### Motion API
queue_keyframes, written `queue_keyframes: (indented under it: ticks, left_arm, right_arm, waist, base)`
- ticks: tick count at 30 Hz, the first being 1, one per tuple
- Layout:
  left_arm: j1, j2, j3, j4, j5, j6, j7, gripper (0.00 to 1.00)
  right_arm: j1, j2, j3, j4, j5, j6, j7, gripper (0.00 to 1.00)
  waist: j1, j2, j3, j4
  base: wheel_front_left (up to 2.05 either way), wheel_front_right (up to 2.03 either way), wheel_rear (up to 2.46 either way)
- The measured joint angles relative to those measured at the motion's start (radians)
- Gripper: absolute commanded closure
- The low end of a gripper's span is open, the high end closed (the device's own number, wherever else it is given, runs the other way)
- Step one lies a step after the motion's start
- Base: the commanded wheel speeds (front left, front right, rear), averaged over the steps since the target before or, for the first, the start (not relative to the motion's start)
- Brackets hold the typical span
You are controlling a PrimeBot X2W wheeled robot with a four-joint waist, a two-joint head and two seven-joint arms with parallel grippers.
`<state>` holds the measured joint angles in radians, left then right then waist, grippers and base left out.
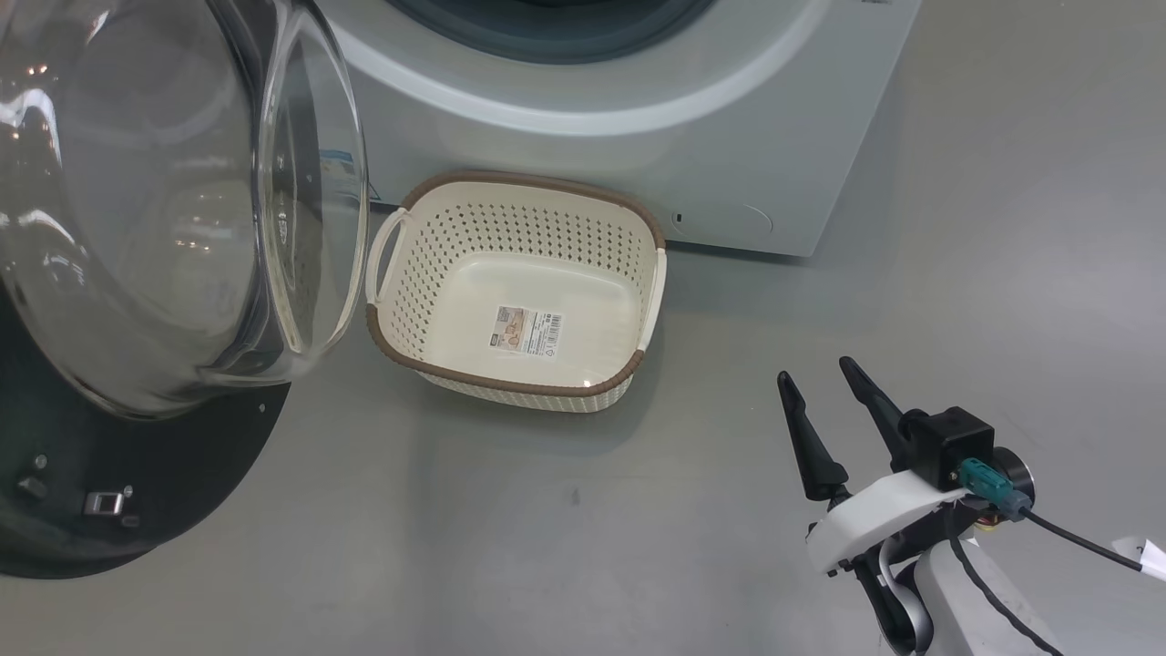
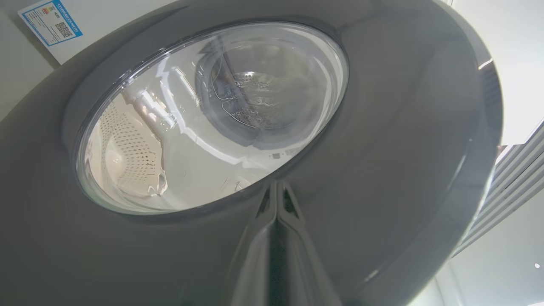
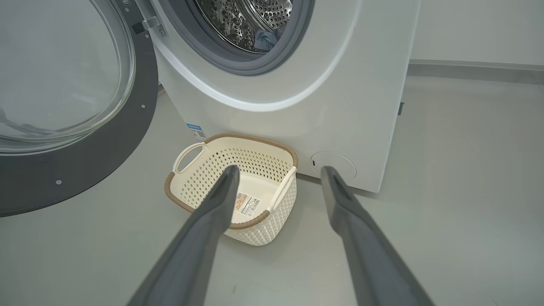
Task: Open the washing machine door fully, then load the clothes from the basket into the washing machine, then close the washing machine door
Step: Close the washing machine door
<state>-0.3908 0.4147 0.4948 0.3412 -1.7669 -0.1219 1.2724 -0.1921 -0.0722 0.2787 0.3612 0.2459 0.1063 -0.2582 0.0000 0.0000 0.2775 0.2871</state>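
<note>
The washing machine door (image 1: pixel 137 273) stands swung open at the left, its glass bowl facing right. In the left wrist view my left gripper (image 2: pixel 276 187) is shut, its tips against the door's dark outer rim (image 2: pixel 382 170) just below the glass. The cream basket (image 1: pixel 629 374) sits on the floor before the white washing machine (image 1: pixel 729 155), with just a label sticker on its floor. A bit of blue cloth (image 3: pixel 267 39) lies inside the steel drum (image 3: pixel 238 21). My right gripper (image 1: pixel 824 383) is open, low at the right, apart from the basket (image 3: pixel 187 199).
Grey floor (image 1: pixel 1002 273) stretches wide to the right of the machine. A round cover (image 3: pixel 333 163) and a blue sticker (image 3: pixel 196 131) mark the machine's lower front. A pale wall (image 3: pixel 476 29) runs behind at the right.
</note>
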Motion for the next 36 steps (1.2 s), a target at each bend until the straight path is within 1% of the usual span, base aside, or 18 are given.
queue_keyframes:
  ticks: [3, 10, 15, 21, 25, 28, 31, 32, 36]
  left_arm:
    - [0.024, -0.008, 0.007, -0.023, -0.005, 0.000, 0.012, 1.00]
    - [0.057, -0.054, 0.022, -0.091, -0.056, 0.000, 0.026, 1.00]
    - [0.058, -0.105, 0.008, -0.157, -0.078, 0.000, 0.042, 1.00]
    - [0.075, -0.146, -0.020, -0.225, -0.090, 0.000, 0.057, 1.00]
    - [0.078, -0.192, -0.044, -0.262, -0.121, 0.000, 0.058, 1.00]
    - [0.081, -0.223, -0.052, -0.305, -0.123, 0.000, 0.059, 1.00]
    - [0.081, -0.255, -0.052, -0.336, -0.122, 0.000, 0.045, 1.00]
    - [0.081, -0.255, -0.052, -0.336, -0.122, 0.000, 0.045, 1.00]
    - [0.081, -0.301, -0.056, -0.362, -0.118, 0.000, 0.023, 1.00]
  right_arm:
    - [0.002, 0.002, 0.000, -0.001, 0.002, 0.000, 0.000, 0.00]
    - [0.011, 0.007, -0.004, -0.003, 0.011, 0.000, 0.000, 0.00]
    - [0.022, 0.008, -0.005, -0.004, 0.012, 0.000, 0.000, 0.00]
    - [0.024, 0.010, -0.005, -0.012, 0.019, 0.000, 0.000, 0.00]
    - [0.025, 0.011, -0.012, -0.020, 0.020, 0.000, 0.000, 0.00]
    - [0.025, 0.012, -0.008, -0.020, 0.020, 0.000, 0.000, 0.00]
    - [0.025, 0.012, -0.003, -0.020, 0.020, 0.000, 0.000, 0.00]
    - [0.025, 0.012, -0.003, -0.020, 0.020, 0.000, 0.000, 0.00]
    - [0.025, 0.013, -0.002, -0.020, 0.020, 0.000, 0.000, 0.00]
  waist:
    - [0.0000, 0.0000, -0.006, -0.016]
    - [0.0000, 0.0000, -0.020, -0.057]
    - [0.0000, 0.0000, -0.026, -0.081]
    - [0.0000, 0.0000, -0.031, -0.104]
    - [0.0000, 0.0000, -0.029, -0.112]
    - [0.0000, 0.0000, -0.028, -0.120]
    - [0.0000, 0.0000, -0.027, -0.131]
    - [0.0000, 0.0000, -0.027, -0.131]
    - [0.0000, 0.0000, -0.026, -0.149]
  base:
    - [0.00, 0.00, 0.00]
    - [0.00, 0.00, 0.00]
    - [0.00, 0.00, 0.00]
    - [0.00, 0.00, 0.00]
    - [0.00, 0.00, 0.00]
    - [0.00, 0.00, 0.00]
    - [0.00, 0.00, 0.00]
    - [0.00, 0.00, 0.00]
    - [0.00, 0.00, 0.00]
